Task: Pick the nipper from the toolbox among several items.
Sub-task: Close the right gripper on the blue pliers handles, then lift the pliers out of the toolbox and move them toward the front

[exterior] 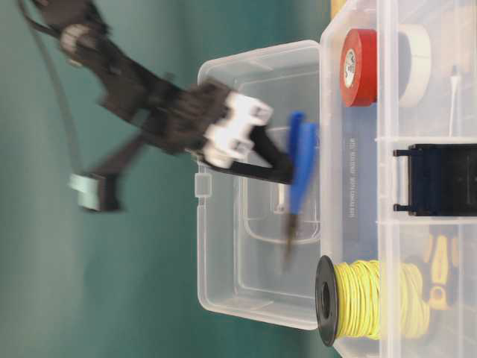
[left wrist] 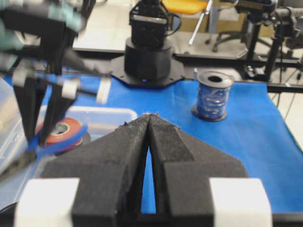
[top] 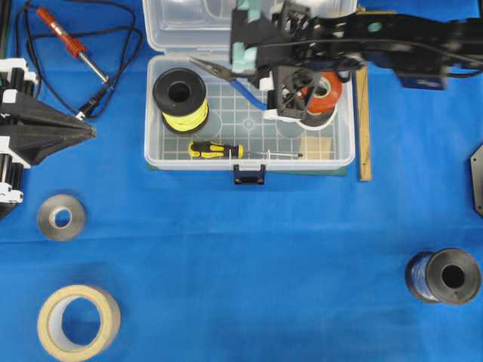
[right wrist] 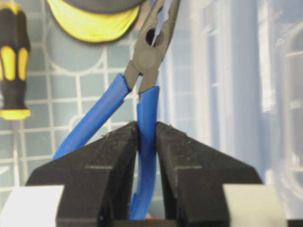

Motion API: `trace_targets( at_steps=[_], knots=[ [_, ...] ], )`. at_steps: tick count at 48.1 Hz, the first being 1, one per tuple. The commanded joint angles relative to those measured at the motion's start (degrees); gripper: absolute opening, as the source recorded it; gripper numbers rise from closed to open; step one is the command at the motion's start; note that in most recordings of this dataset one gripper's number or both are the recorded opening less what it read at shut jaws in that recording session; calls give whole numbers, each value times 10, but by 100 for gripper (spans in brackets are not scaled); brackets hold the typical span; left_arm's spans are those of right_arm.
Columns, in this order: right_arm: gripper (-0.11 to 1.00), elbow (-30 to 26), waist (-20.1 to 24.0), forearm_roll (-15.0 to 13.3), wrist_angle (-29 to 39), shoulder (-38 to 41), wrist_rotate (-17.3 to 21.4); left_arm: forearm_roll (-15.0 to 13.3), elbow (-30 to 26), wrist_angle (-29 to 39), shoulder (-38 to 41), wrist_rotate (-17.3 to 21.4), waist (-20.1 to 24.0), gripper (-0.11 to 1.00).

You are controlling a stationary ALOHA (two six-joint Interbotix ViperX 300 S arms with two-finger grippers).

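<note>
A blue-covered table (top: 249, 249) holds a clear plastic toolbox (top: 343, 154) with its lid folded back. The right arm reaches in from the right side of the overhead view, and its right claw (right wrist: 147, 142) is closed on one blue handle of the nipper (right wrist: 147, 52). The other handle splays free to the side. The tool's long dark pointed jaws stretch away from the claw, toward the back wall of the box and the open lid.

From table level, the nipper appears lifted clear of the box floor, held up in front of the raised lid; that view is blurred around the arm. Inside the box sit a spool of yellow wire (top: 181, 96), a yellow-and-black screwdriver (top: 216, 150) along the front wall, and a red tape roll (top: 326, 90) partly hidden under the arm.

The left claw (left wrist: 149, 124) rests at the left edge of the table, well apart from the box, its foam fingers (left wrist: 118, 165) pressed together on nothing.

Elsewhere on the table: a red-handled soldering iron (top: 72, 45) with a black cord at the back left, a grey tape roll (top: 61, 217), a tan masking tape roll (top: 78, 322), and a dark blue spool (top: 444, 277) at the front right.

The grasp looks done and the lift is the step in hand. The next move, as I judge it, calls for raising the nipper straight up, clear of the box walls and lid. With only one handle pinched, the tool could pivot or slip.
</note>
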Motion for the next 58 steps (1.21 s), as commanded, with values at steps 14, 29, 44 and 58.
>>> trace_targets(
  at_steps=[14,29,44,58],
  knots=[
    [13,40,120,2,-24,-97,49,-2,-7,-3,4,-1,2,0],
    [13,81,246,2,-119,-35,171,-2,-7,-7,4,-1,15,0],
    [13,72,287,5,-167,80,253,-4,-4,-3,7,-2,16,0],
    [14,68,289,5,-165,102,270,-4,-1,1,7,-2,16,0]
  ],
)
